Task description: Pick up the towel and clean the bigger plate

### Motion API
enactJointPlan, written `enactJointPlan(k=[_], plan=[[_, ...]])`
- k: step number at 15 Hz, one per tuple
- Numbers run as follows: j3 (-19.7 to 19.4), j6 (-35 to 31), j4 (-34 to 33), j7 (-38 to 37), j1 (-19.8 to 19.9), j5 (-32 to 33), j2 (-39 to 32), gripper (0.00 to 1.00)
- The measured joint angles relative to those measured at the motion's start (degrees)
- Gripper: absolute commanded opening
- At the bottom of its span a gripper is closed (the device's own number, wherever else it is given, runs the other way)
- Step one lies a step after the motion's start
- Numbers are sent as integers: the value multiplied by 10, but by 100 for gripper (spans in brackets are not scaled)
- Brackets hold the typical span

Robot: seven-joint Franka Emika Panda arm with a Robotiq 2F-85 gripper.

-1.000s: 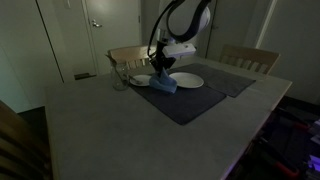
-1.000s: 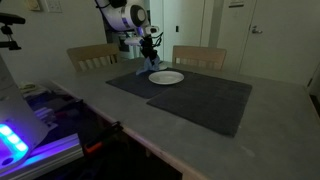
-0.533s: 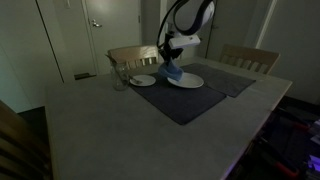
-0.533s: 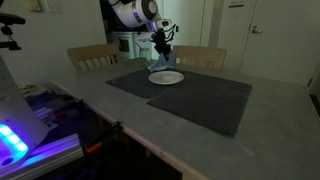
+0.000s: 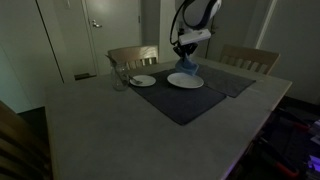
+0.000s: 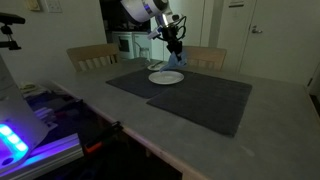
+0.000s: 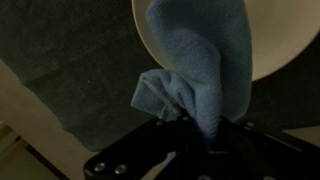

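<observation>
Wrist view is showing the gripper (image 7: 205, 132) clenching a bunched blue towel (image 7: 200, 65). The cloth is hanging away from the fingers and overlapping the rim of the bigger plate (image 7: 285, 30), a white one lying on a dark placemat (image 7: 70, 70). A strip of the pale table (image 7: 35, 135) is showing beyond the mat's edge.

In an exterior view the arm (image 5: 197, 15) is reaching down from above the far side of the table. The towel is dangling from the gripper over the far part of the bigger plate. Whether its lower end is touching the plate I cannot tell. A smaller plate (image 5: 143, 80) is sitting just left of the bigger one on the same mat. A glass (image 5: 120, 78) is standing further left, near the mat's edge. Two wooden chairs (image 5: 133, 55) are standing at the far side of the table, one to the left of the arm and one to the right.

In an exterior view from the opposite end, the bigger plate is lying near the mat's right edge with the gripper hanging above it. Some equipment (image 6: 15, 135) is glowing blue and purple at the near left.
</observation>
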State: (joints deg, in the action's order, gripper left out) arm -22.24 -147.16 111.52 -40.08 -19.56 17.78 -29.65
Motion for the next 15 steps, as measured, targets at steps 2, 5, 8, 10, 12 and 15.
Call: enactJointPlan(k=[2, 5, 8, 10, 12, 15], plan=[[3, 25, 2, -6, 7, 3, 2, 3], [13, 37, 10, -16, 21, 7, 2, 3], [13, 33, 22, -46, 28, 36, 0, 3], [13, 24, 28, -71, 30, 52, -5, 3], [15, 9, 34, -95, 30, 54, -13, 3], [24, -10, 40, -128, 30, 54, -24, 3]])
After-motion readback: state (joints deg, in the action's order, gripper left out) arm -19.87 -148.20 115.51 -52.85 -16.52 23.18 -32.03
